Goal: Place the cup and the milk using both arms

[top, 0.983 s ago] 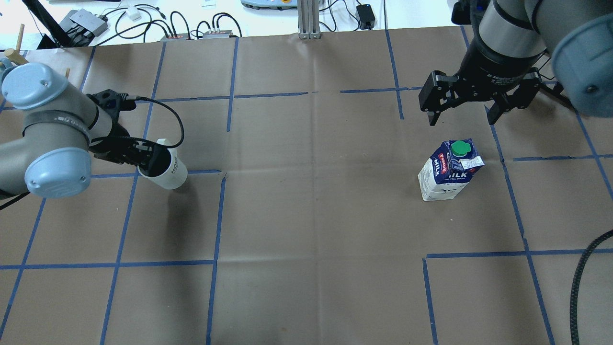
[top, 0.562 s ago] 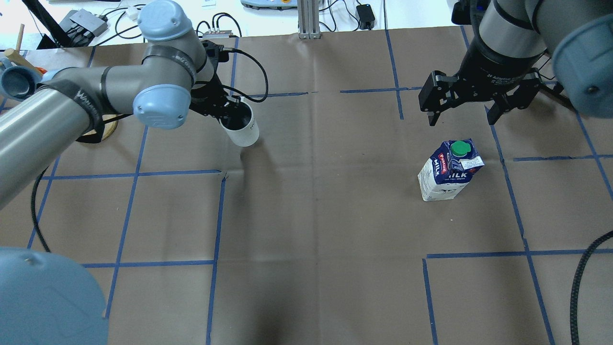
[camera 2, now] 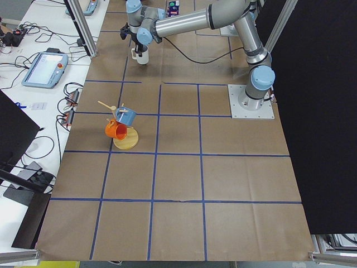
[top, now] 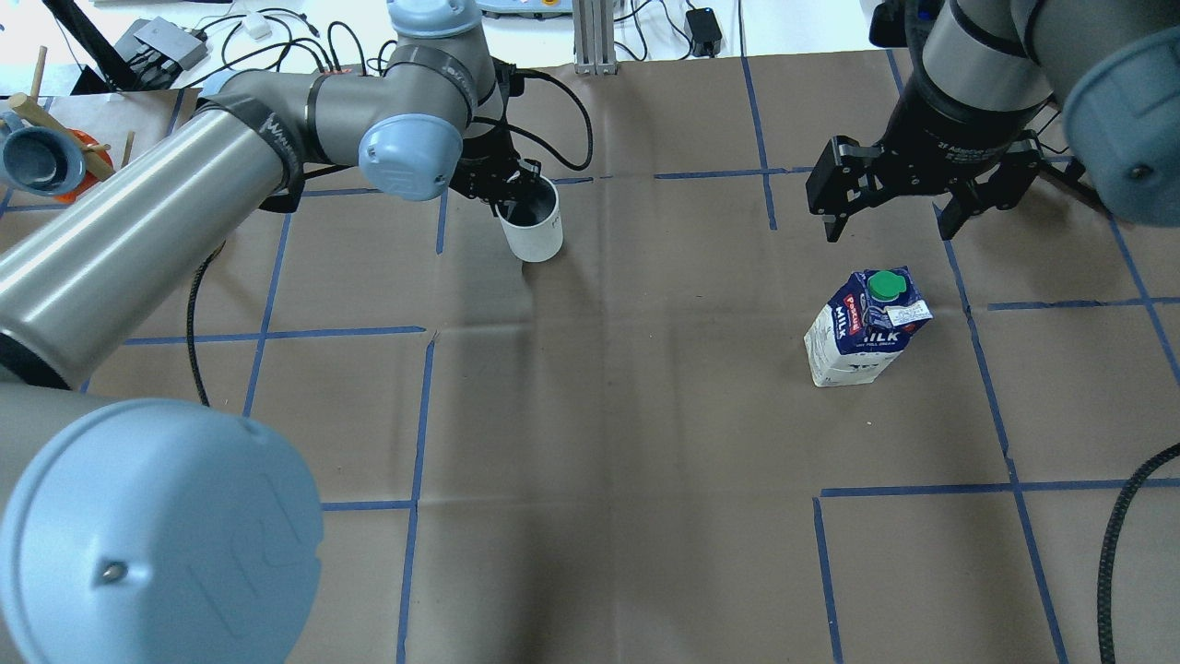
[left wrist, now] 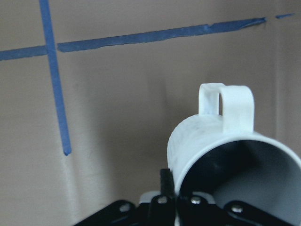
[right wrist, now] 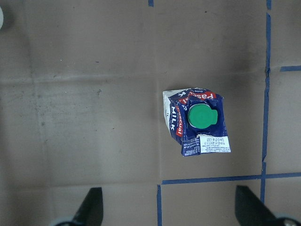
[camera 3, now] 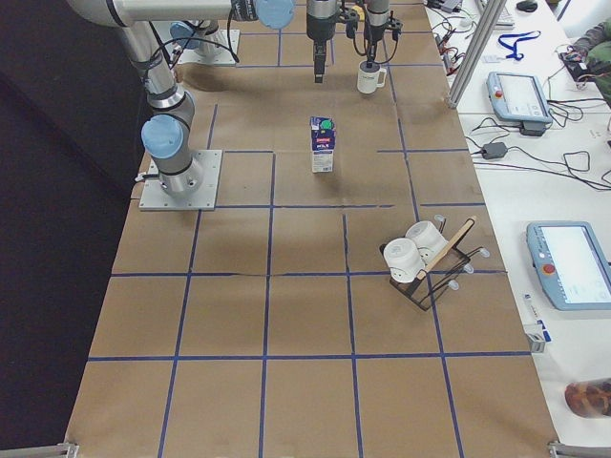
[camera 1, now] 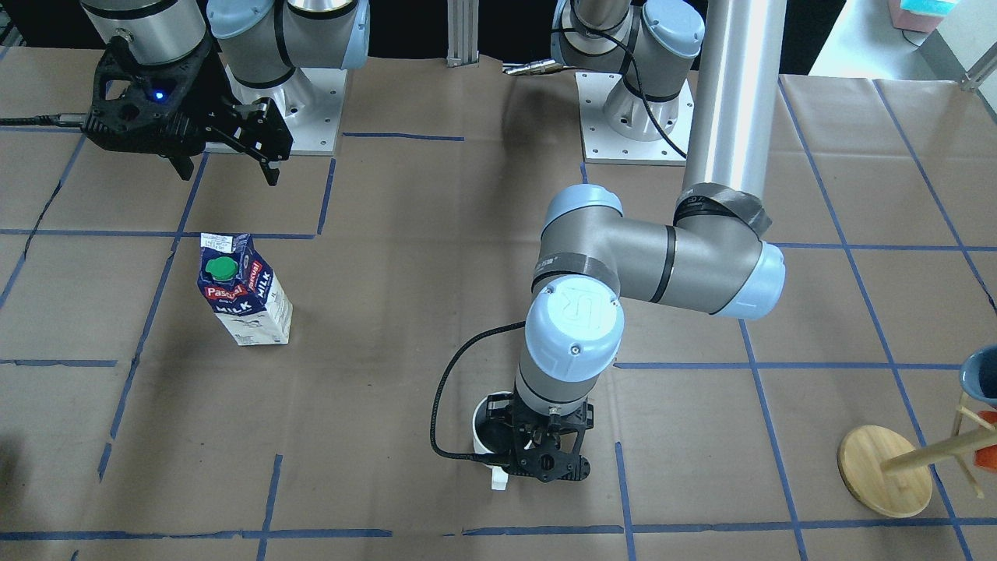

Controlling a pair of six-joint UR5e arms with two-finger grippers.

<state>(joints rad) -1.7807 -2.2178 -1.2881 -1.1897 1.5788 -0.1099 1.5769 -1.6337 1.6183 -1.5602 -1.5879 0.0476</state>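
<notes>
The cup point(left wrist: 202, 136) hides most of the left fingers point(left wrist: 165, 182).

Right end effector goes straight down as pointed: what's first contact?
Likely the blue-and-white gable-top milk carton, which stands under the right end effector. Depth unclear.

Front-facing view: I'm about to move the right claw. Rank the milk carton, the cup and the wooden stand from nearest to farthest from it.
From the right claw:
1. milk carton, standing below it on the view's left side.
2. cup, mid-table towards the operators' side, gripped by the left claw.
3. wooden stand, at the view's far right edge.
</notes>
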